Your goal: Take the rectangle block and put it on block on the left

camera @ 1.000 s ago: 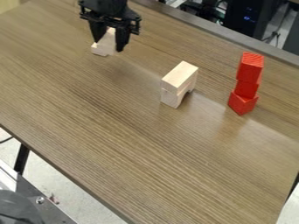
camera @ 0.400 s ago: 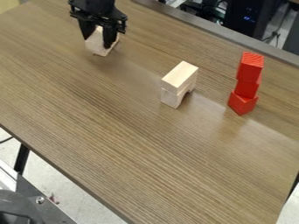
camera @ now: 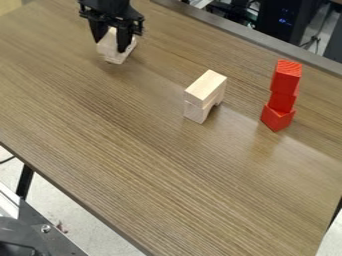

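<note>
The black two-finger gripper hung over the far left part of the wood-grain table, closed to the width of the pale rectangle block, with a finger on either side of it. The rectangle block sat at the top of a small pale stack, directly above the left block, of which only the lower edge showed clearly; whether the two touched could not be told.

Nearer the middle stood a second pale pair: an upper rectangular block lay flat on an arch-shaped block. To its right, well apart from the gripper, rose a red stack, with a top red block on a middle red block, and that on a bottom red block turned corner-forward. Dark equipment stood beyond the table's far edge.
</note>
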Motion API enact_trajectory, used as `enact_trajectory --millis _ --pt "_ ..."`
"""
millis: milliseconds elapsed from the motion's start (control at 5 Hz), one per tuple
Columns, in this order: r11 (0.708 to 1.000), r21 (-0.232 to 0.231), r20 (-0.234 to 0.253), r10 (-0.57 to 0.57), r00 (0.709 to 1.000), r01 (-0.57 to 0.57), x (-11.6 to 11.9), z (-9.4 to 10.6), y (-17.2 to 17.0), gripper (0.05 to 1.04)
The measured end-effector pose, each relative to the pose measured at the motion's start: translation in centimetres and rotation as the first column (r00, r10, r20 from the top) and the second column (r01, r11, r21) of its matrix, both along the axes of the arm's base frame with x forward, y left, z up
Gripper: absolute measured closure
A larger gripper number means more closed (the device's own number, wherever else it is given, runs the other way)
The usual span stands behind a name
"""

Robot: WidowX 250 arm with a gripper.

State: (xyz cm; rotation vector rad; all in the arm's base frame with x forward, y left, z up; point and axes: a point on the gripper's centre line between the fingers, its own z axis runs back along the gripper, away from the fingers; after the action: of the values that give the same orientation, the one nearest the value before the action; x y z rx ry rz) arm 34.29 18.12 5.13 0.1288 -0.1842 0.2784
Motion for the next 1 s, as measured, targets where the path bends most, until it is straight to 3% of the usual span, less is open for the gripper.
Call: enact_trajectory --millis 1000 --pt "1.0 0.0 0.014 0.025 1.0 -0.025 1.4 -0.1 1.1 0.52"
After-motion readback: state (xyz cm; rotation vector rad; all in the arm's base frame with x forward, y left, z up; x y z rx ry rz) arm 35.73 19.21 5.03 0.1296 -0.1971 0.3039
